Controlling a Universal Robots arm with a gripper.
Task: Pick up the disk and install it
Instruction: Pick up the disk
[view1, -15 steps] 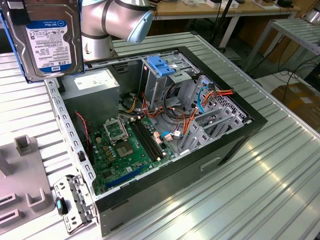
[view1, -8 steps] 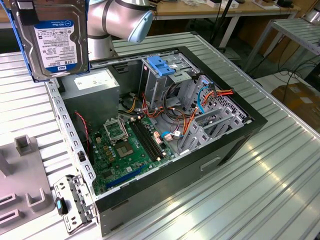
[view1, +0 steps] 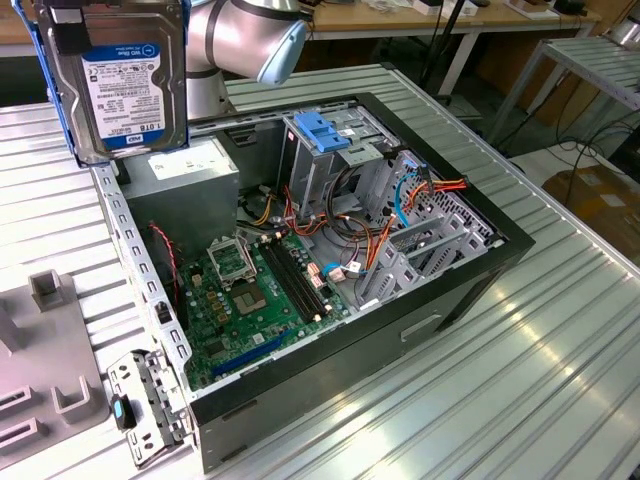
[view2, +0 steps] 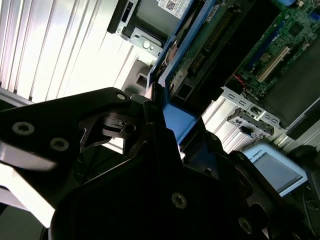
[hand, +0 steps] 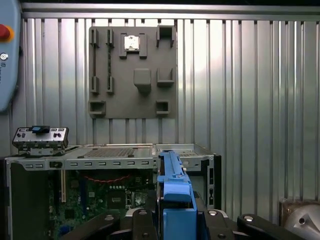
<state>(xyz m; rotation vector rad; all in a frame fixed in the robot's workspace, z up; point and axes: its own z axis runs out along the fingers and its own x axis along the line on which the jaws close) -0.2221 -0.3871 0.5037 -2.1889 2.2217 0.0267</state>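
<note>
The black claw (hand: 176, 222), apparently clamped on the blue plastic bracket (hand: 172, 187), holds the silver-grey rectangular metal disk (view1: 125, 85) above the open black computer case (view1: 470, 290).

Arm (view1: 245, 35) up high, tool (hand: 175, 216) clamped on disk (view1: 125, 85).

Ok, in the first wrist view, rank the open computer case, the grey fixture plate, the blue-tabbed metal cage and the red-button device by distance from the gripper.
1. Computer case: directly under the gripper, which holds the disk.
2. Grey fixture plate and blue-tabbed metal cage, on the table beyond the case: too close to call.
3. Red-button device: farthest, beyond the cage.
</note>
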